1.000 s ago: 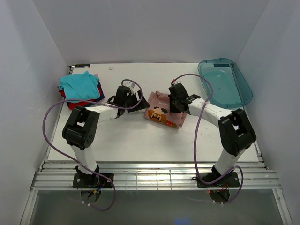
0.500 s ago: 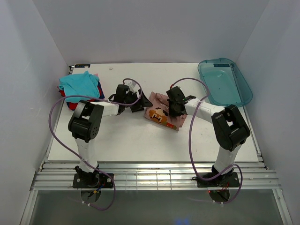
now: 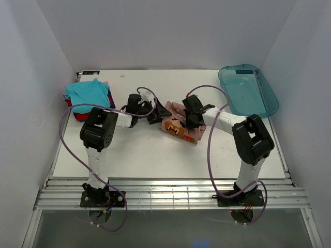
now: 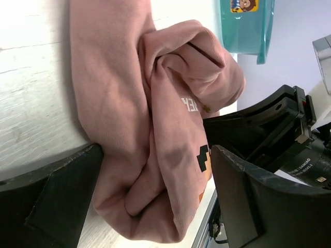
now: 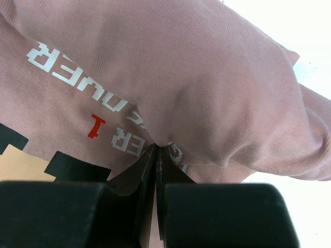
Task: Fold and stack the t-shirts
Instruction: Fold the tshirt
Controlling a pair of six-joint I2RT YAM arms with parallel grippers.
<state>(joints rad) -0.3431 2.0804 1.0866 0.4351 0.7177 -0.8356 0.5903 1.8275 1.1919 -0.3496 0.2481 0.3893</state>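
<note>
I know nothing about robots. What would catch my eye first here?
A crumpled pink t-shirt with an orange-brown print lies mid-table, both arms bent over it: the right gripper pinches a fold of it, the left gripper stands open around its other side. A teal shirt tops a folded pile at the far left corner, and a translucent blue-green tray sits at the far right.

The pink shirt (image 5: 207, 93) overruns the right wrist view; the left wrist view's top edge crops the tray (image 4: 245, 26); the teal shirt (image 3: 88, 93) mostly hides the red shirt (image 3: 77, 114).
</note>
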